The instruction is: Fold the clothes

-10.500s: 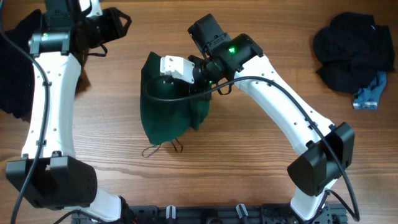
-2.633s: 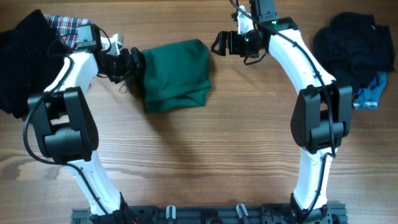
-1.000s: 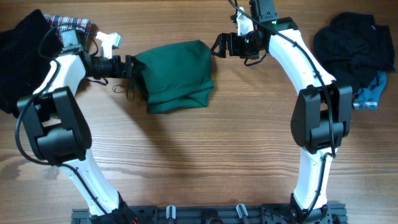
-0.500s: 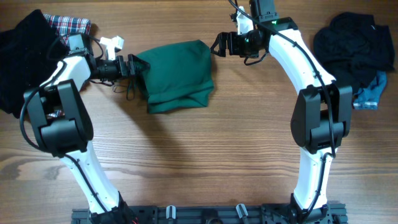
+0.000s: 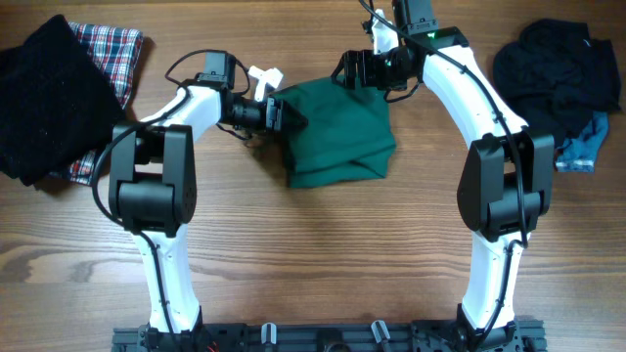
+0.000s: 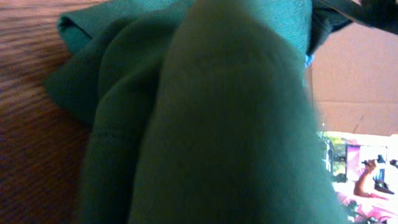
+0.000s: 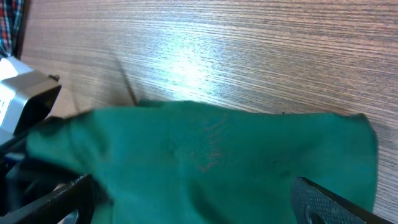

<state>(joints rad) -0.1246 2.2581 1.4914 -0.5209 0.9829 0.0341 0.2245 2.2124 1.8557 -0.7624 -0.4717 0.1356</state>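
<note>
A folded green garment lies on the wooden table, a little right of centre at the back. My left gripper is at its left edge, closed on the cloth there. In the left wrist view bunched green garment fills the picture and hides the fingers. My right gripper stands open at the garment's far edge. In the right wrist view its two dark fingers sit on either side of the green garment, which spreads between them.
A pile of black clothes with a blue denim piece lies at the right edge. At the left edge are a black garment and a plaid shirt. Bare wood runs along the near side.
My left gripper has closed on the garment's left edge and moved right, carrying the garment under the open right gripper. The right arm has moved across and down, and its gripper has opened.
</note>
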